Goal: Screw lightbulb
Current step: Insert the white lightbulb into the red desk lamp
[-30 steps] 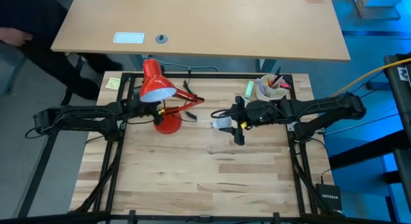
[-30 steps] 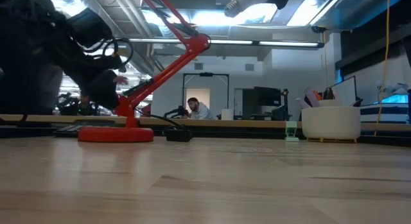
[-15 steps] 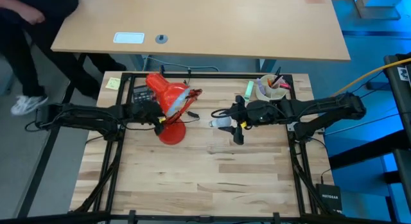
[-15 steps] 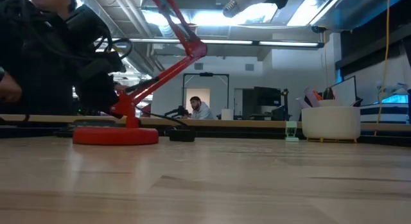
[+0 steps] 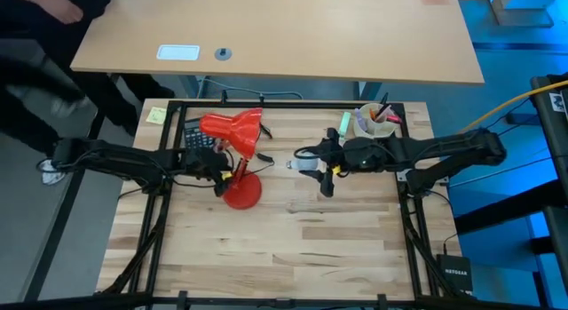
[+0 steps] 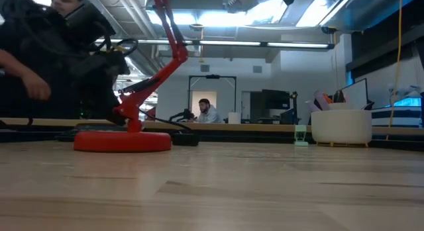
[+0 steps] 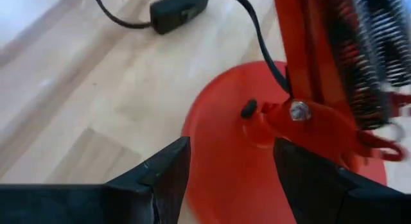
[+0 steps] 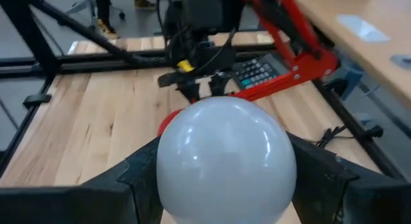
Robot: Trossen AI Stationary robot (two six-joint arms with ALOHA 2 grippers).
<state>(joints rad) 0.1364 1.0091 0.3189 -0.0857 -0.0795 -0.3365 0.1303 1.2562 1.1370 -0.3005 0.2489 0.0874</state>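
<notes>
Lightbulb (image 8: 226, 158) sat clamped between right gripper (image 5: 310, 163) fingers, raised above table (image 5: 284, 243), near red lamp (image 5: 232, 134). Left gripper (image 7: 231, 169) fingers spread apart over lamp base (image 7: 225, 153).

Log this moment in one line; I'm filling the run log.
right gripper: shut on lightbulb, raised | left gripper: open at lamp base

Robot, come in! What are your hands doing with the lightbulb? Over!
Right tool shut on lightbulb, held above table. Left tool open at red lamp base. Bulb not screwed in. Nothing between.
</notes>
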